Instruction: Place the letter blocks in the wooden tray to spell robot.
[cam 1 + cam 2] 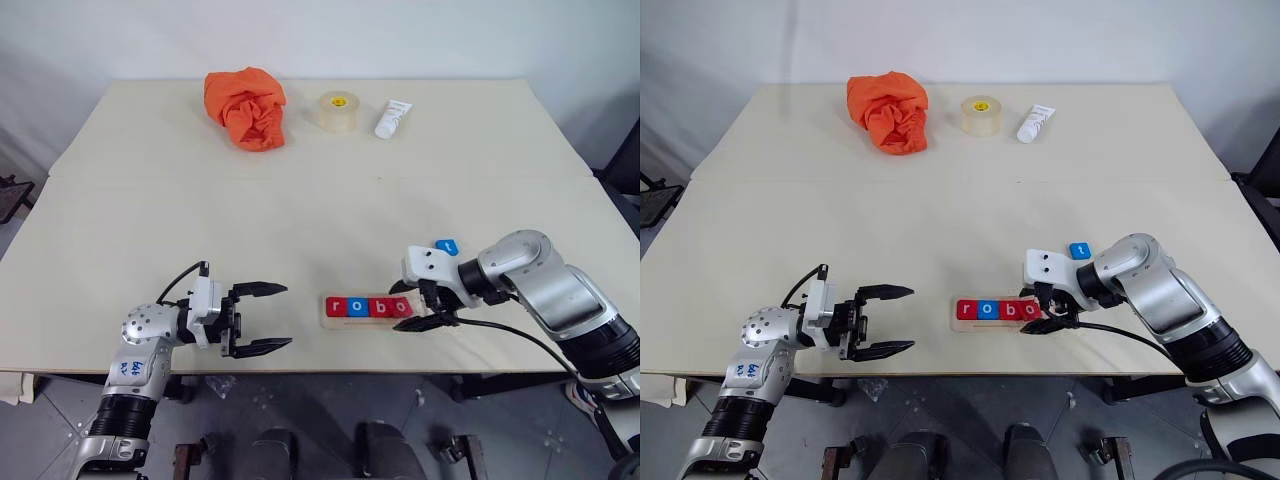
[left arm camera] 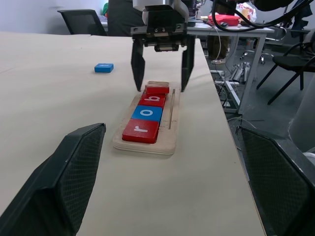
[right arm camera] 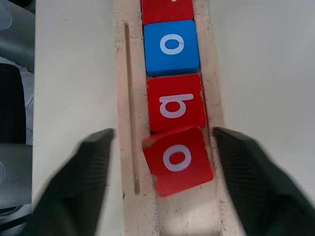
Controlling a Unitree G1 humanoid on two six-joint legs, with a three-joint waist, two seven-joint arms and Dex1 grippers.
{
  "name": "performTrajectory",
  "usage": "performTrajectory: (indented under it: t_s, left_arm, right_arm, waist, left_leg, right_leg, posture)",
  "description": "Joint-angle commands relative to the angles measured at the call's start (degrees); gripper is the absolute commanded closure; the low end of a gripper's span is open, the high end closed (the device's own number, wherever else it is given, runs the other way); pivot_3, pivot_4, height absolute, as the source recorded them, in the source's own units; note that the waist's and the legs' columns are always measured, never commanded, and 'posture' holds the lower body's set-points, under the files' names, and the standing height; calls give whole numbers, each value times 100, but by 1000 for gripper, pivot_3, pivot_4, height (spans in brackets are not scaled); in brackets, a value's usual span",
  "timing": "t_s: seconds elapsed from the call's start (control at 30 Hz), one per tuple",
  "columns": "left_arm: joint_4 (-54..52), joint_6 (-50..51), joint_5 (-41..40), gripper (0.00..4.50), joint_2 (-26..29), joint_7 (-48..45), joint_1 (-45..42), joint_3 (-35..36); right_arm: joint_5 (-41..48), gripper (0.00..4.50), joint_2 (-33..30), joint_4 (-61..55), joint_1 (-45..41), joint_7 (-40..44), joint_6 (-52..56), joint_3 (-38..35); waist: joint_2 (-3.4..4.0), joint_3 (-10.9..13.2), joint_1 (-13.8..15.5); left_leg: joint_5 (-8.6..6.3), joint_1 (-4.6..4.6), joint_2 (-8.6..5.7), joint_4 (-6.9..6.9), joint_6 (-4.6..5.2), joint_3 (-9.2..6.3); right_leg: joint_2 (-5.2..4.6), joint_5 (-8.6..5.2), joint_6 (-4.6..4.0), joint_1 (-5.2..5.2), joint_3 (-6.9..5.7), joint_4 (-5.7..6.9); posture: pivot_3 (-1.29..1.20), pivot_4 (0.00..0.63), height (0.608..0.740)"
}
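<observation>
Letter blocks spelling r, o, b, o sit in the wooden tray (image 1: 370, 318), which lies near the counter's (image 1: 300, 200) front edge, right of its middle. The red r (image 3: 165, 10), blue o (image 3: 172, 46) and red b (image 3: 176, 103) lie straight in a row; the last red o (image 3: 179, 160) is skewed, one corner riding up against the b. The right claw (image 2: 161, 66) hangs over that end of the tray with its fingers spread either side of the skewed tile, gripping nothing. The blue t block (image 1: 447, 246) lies on the counter just behind the right wrist. The left claw (image 1: 262, 318) hovers open and empty near the front edge, left of the tray. At the far edge rest an orange cloth (image 1: 247, 107), a tape roll (image 1: 339, 111) and a white tube (image 1: 393, 118).
</observation>
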Motion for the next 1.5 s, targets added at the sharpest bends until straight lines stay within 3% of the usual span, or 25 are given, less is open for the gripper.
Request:
performTrajectory:
  t_s: [0.03, 0.33, 0.77, 1.2, 1.5]
  left_arm:
    - [-164, -83, -84, 0, 39, 31, 5, 97]
    - [-76, -84, -77, 0, 23, 47, -90, 88]
    - [62, -57, -71, 0, 11, -18, -236, 48]
    - [-55, -29, -78, 0, 32, -16, -150, 61]
    - [-97, -39, -83, 0, 20, 12, -109, 65]
  right_arm:
    - [98, 51, 27, -198, -95, -13, 55, -175]
    - [502, 51, -114, -400, 97, -119, 142, -767]
    - [804, 4472, -477, -896, 731, -144, 282, -1064]
    - [498, 4472, -99, -489, 691, -380, -60, -498]
    - [410, 4472, 34, -406, 594, -570, -85, -595]
  waist:
    - [0, 0, 1]
    - [0, 0, 6]
    - [0, 0, -3]
    - [0, 0, 1]
    - [0, 0, 6]
  left_leg:
    - [0, 0, 0, 0, 0, 0]
    - [0, 0, -1, 0, 0, 0]
    - [0, 0, 0, -1, 0, -5]
    - [0, 0, -3, 1, 0, -6]
    - [0, 0, -3, 2, 0, -8]
  right_leg:
    - [0, 0, 0, 0, 0, 0]
    - [-1, 0, 0, 0, -1, 0]
    - [-2, 0, 0, 3, -7, -1]
    - [-4, 0, 0, 5, -10, -1]
    - [-5, 0, 0, 4, -13, 0]
  posture:
    - [0, 150, 740]
    - [0, 150, 740]
    - [0, 150, 740]
    - [0, 150, 740]
    - [0, 150, 740]
